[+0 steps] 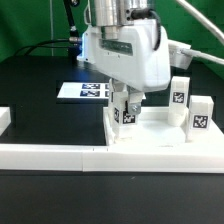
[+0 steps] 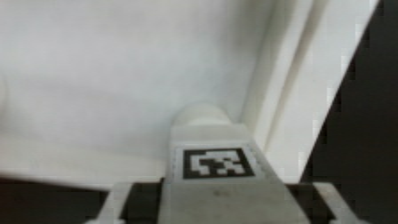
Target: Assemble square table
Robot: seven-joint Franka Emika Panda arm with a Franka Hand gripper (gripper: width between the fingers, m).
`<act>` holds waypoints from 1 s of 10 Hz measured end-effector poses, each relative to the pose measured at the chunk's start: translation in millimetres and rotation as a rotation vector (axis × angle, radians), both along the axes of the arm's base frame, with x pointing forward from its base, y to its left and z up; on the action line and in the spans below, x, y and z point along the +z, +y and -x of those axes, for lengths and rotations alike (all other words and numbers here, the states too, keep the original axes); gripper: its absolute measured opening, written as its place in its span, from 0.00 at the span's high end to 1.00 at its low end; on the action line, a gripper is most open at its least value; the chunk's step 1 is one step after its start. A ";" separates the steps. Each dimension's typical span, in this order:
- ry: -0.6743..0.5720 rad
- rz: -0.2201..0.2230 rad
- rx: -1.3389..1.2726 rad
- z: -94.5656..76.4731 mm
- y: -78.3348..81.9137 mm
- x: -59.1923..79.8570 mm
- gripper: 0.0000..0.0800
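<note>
The white square tabletop lies flat against the border wall. My gripper is shut on a short white tagged leg and holds it upright over the tabletop's corner on the exterior view's left. In the wrist view the leg shows its tag between my fingers, with the tabletop below. Two more tagged legs stand upright at the tabletop's right side, one at the back and one nearer the front. I cannot tell whether the held leg touches the tabletop.
The long low white border wall runs along the front, with a short stub at the left. The marker board lies on the black table behind the tabletop. The wall's edge also shows in the wrist view.
</note>
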State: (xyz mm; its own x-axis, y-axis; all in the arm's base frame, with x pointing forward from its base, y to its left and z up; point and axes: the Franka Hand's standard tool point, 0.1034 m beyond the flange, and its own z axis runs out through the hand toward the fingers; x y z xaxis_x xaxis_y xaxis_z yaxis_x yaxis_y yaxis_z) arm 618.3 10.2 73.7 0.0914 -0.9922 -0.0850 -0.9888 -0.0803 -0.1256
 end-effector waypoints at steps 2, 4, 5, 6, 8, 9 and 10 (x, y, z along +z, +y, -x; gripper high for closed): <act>-0.002 -0.102 -0.327 -2.3 -1.6 -0.9 0.63; -0.003 -0.111 -0.332 -2.1 -0.7 -1.2 0.51; -0.007 -0.107 -0.301 -2.0 -0.9 -1.3 0.34; -0.010 -0.102 -0.275 -2.1 -0.7 -1.1 0.34; -0.080 -0.035 0.220 -4.4 1.9 4.2 0.20; -0.081 -0.030 0.244 -3.9 0.6 3.1 0.20; -0.087 -0.021 0.303 -3.7 0.4 2.7 0.19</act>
State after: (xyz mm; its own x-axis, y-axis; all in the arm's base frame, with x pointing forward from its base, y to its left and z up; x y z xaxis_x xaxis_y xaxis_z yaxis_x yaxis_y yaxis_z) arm 622.0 10.6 76.4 0.3904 -0.9168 -0.0837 -0.9057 -0.3662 -0.2136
